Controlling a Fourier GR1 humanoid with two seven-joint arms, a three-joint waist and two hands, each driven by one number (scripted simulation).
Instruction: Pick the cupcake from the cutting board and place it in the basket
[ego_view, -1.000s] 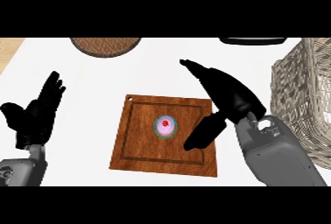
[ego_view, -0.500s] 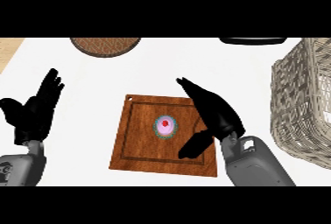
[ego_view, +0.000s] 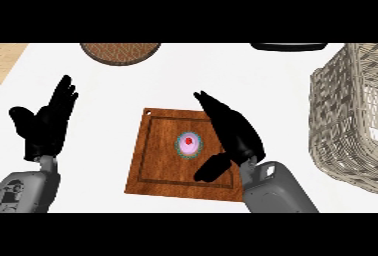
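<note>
One cupcake (ego_view: 190, 144) sits on the cutting board (ego_view: 159, 157), just left of the open right hand (ego_view: 235, 136); basket (ego_view: 347, 115) further right. Left hand (ego_view: 46, 126) rests open.

We can read no text, label, brand, number or sign anywhere in the head view.
</note>
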